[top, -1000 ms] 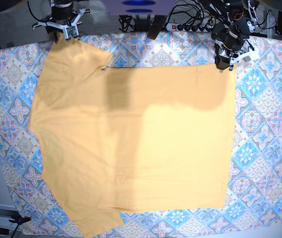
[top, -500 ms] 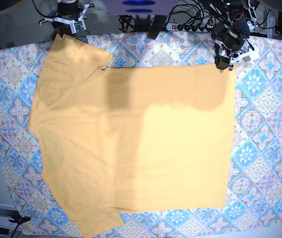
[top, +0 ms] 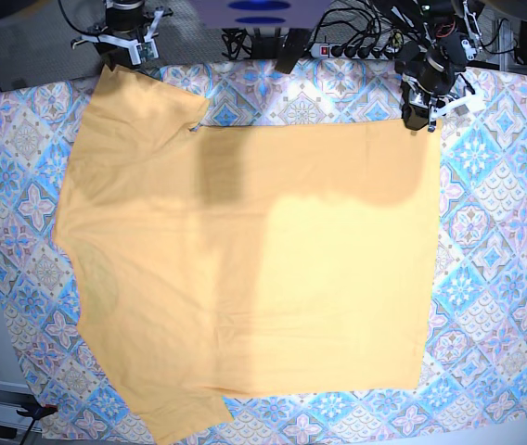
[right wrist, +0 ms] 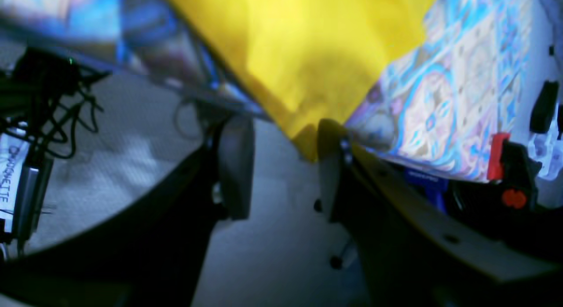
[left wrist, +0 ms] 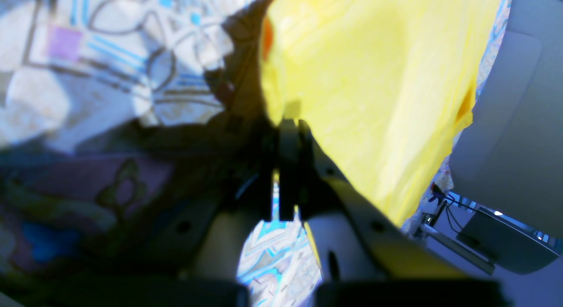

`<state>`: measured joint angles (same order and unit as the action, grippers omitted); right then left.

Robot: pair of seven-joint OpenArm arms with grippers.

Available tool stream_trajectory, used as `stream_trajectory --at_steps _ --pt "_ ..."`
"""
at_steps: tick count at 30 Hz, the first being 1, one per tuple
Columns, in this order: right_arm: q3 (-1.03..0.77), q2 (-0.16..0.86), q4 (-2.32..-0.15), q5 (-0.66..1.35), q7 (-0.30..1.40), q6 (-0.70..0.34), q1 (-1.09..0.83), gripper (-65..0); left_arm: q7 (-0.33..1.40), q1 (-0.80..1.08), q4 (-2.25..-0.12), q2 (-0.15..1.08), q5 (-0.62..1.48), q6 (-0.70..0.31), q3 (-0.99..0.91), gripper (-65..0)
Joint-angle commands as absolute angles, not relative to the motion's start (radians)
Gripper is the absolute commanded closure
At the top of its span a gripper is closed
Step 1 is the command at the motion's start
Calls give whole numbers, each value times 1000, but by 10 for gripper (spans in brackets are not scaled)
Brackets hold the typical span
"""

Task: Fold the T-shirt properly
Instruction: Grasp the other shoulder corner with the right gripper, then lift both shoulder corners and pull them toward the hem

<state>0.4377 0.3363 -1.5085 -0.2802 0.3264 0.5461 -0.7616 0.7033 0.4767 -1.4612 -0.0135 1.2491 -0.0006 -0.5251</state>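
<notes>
Left gripper [top: 419, 119] pinches, jaws pressed together, the far hem corner of a large plain yellow-orange short-sleeved cotton T-shirt [top: 254, 269], while the right gripper [top: 126, 48] hangs with jaws spread at the far sleeve tip, the cloth's point lying between its fingers [right wrist: 235, 166]. Spread flat and nearly smooth across a blue-pink tile-patterned tablecloth [top: 505, 232], the shirt runs crosswise in the base view, collar end toward that view's left, hem toward its right, with arm shadows darkening its far part.
</notes>
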Motion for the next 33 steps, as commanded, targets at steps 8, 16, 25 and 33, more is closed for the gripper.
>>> stream_trajectory --at_steps 8,16,25,33 --pt "433 346 -1497 -291 306 559 -745 -140 704 481 -1471 -7 1244 -1 -526 0" --pt "432 346 -1503 -291 306 559 -745 0 704 484 -1471 -7 1244 -1 -526 0" --pt "432 346 -1517 -291 297 559 -802 0 704 516 -1471 -7 1244 -1 -526 0" --pt "430 349 -1518 -291 297 561 -845 0 704 602 -1472 15 1242 -2 -526 0"
